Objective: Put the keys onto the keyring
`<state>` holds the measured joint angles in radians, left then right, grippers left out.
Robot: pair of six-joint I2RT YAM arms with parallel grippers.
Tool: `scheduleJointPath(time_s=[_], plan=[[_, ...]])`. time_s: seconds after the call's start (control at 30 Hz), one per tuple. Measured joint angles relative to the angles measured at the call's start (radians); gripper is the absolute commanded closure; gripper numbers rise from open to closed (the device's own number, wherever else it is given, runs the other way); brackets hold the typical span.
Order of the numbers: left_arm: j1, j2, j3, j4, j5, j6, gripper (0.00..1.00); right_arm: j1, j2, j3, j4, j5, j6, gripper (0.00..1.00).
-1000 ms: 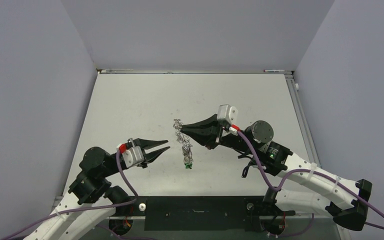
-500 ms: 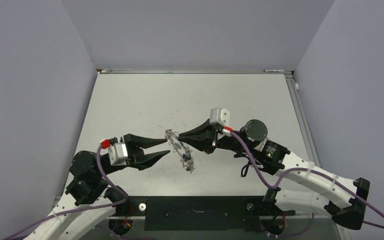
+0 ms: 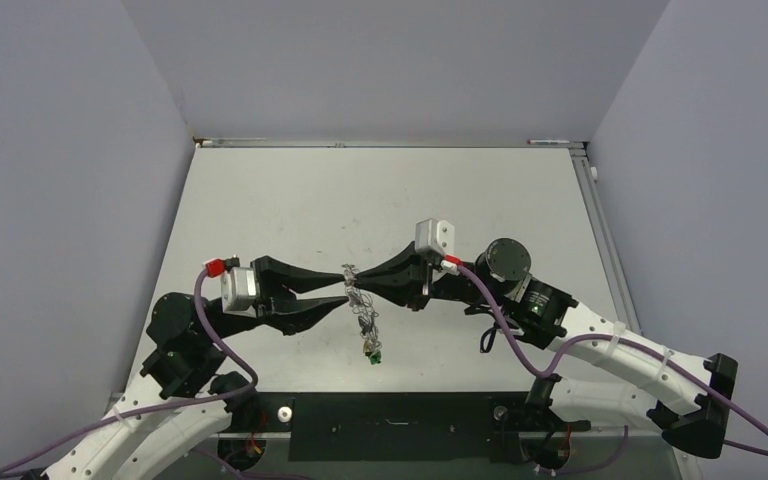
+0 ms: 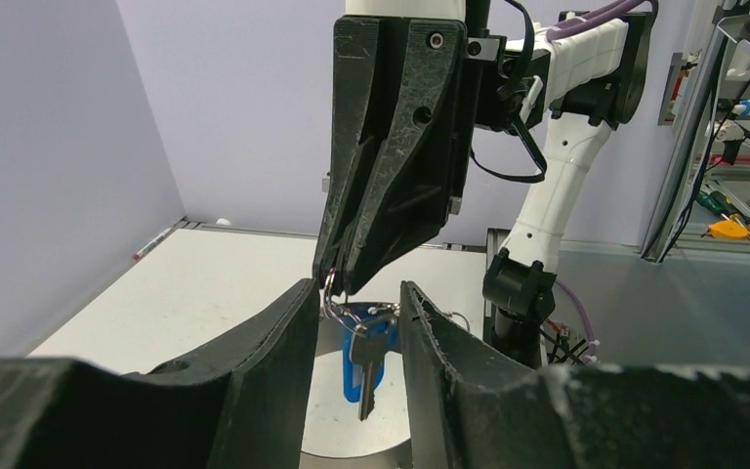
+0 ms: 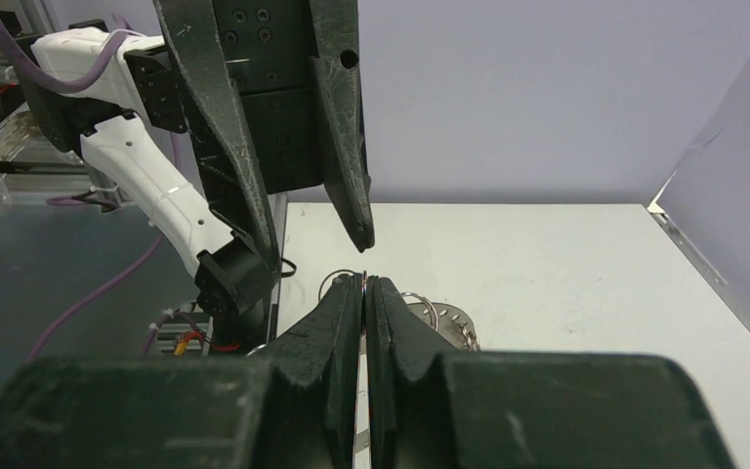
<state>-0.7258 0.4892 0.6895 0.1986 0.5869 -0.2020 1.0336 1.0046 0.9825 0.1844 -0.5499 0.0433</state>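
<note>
right gripper (image 5: 364, 285): bottom centre, jaws pressed together on a thin wire loop (image 5: 340, 280) | left gripper (image 5: 318, 249): hangs from top centre, jaws apart, tips just above | further loops (image 5: 420, 305): just right of the closed tips, against grey metal | worktop (image 5: 566, 274): white, right half

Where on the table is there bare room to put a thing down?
The far half of the table, from the left gripper and right gripper to the back wall, is bare. The centre is crowded: both grippers meet there around the hanging keys.
</note>
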Motion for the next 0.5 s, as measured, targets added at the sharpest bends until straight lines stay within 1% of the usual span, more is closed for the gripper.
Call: scheduleJointPath(time_s=[0.23,0.5], plan=[[0.0,0.039,-0.001,0.035,-0.002,-0.024,0.68,0.0,0.011,0.0,-0.002,-0.017,0.003,0.95],[0.0,0.037,-0.011,0.032,-0.013,-0.023,0.65,0.0,0.011,0.0,-0.002,-0.023,0.004,0.95]])
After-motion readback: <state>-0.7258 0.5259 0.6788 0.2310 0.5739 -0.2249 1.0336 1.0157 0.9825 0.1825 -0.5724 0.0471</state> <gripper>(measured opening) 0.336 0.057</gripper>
